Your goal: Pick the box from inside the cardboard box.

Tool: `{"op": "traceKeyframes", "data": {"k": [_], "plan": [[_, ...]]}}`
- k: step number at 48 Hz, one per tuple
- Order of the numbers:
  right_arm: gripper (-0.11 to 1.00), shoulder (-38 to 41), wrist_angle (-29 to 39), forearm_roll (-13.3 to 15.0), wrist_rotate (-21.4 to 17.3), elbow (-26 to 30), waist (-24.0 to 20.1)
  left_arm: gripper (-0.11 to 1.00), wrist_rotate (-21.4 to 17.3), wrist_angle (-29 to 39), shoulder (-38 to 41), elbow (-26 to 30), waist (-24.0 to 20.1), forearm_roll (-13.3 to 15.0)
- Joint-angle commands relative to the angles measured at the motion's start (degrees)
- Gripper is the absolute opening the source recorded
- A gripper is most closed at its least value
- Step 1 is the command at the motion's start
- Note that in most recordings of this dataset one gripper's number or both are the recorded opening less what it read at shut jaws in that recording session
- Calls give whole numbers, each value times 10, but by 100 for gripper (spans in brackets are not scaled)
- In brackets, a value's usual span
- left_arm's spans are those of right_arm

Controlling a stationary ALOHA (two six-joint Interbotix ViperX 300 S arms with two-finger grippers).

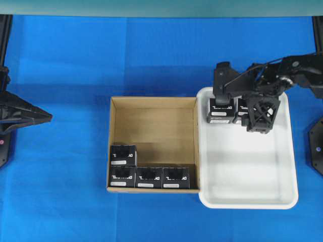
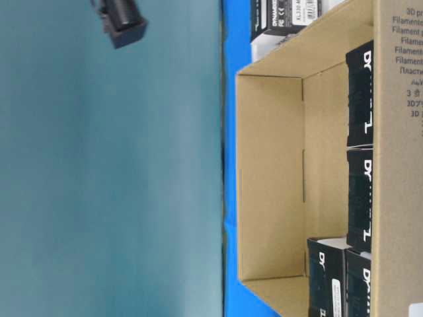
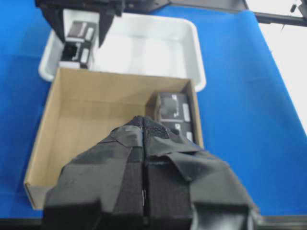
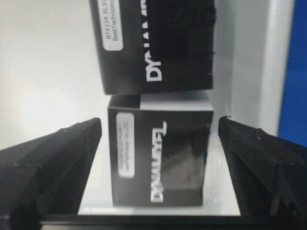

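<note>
Right claw (image 4: 158, 158) agape astride tray box (image 4: 158, 158)

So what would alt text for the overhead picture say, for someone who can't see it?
On a blue table, the right gripper hangs open over two black boxes in a white tray's far corner. Beside it, a cardboard box holds four more along its near-left edges.

Four boxes (image 1: 123, 155) in the cardboard box (image 1: 153, 101); two in the tray (image 1: 282, 201) beside it.
</note>
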State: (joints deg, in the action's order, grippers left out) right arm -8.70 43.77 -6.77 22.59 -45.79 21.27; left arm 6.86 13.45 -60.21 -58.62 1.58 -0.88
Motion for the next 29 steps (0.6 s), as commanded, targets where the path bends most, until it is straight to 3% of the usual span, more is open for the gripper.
{"op": "traceKeyframes", "data": {"k": [1, 16, 29], "plan": [[96, -21, 23, -1, 0, 19, 1, -7, -1, -3, 4, 15, -1, -1], [96, -99, 91, -2, -1, 62, 23, -7, -5, -3, 4, 13, 0, -1], [96, -144, 112, -2, -2, 62, 27, -7, -6, 8, 2, 14, 0, -1]]}}
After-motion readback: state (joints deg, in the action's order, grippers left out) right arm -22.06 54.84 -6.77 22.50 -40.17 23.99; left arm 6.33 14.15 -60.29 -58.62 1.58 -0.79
